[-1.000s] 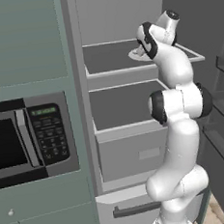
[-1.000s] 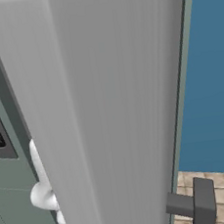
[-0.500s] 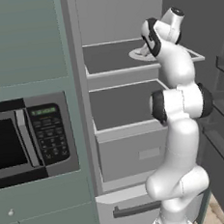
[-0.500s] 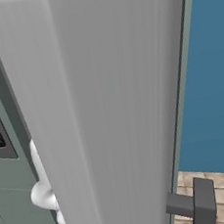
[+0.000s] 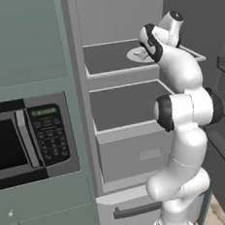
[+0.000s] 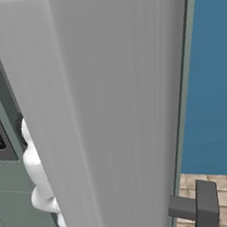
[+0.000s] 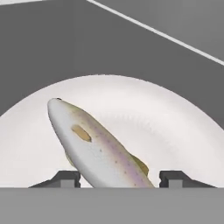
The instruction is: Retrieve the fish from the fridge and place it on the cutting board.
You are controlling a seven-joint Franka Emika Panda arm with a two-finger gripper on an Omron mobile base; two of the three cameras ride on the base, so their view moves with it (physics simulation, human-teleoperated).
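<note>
A white plate (image 7: 175,118) is seen on the fridge (image 5: 124,59) shelf, the fish (image 7: 94,146) lying between the gripper (image 7: 118,178) fingers; contact cannot be told.

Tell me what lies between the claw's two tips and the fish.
Nothing. In the hand view the fish runs down between the claw tips, with just bare white plate showing in the gaps on either side.
</note>
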